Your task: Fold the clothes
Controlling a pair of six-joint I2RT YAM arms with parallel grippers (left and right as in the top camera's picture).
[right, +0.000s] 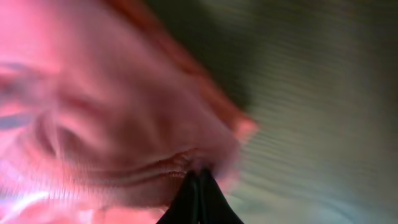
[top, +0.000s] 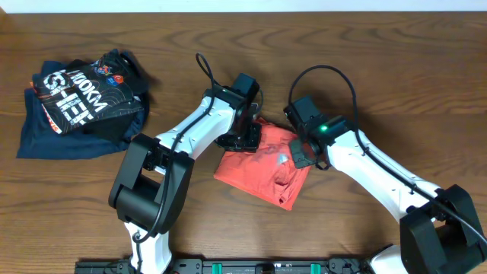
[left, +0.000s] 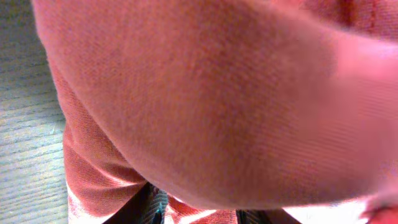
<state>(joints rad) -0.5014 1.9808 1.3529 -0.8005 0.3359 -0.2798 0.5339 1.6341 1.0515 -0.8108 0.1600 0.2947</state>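
Brown wood-grain table (top: 396,91) carries, at its far left and well apart from the centre, a crumpled heap of dark garments (top: 80,106): a black top (top: 90,95) with white lettering and small orange marks lies bunched over a navy piece (top: 42,141) spread beneath it.

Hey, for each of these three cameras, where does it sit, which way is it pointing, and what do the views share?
Overhead: fixed above the table, looking straight down; shows both arms, the left hand and right hand at the red shirt, dark clothes at left.
Left wrist: on the left arm, close against shirt fabric; dark fingertips at the bottom edge.
Right wrist: on the right arm, blurred, facing the shirt's edge and table; fingers together at bottom.
Shared: all three see shirt and table.
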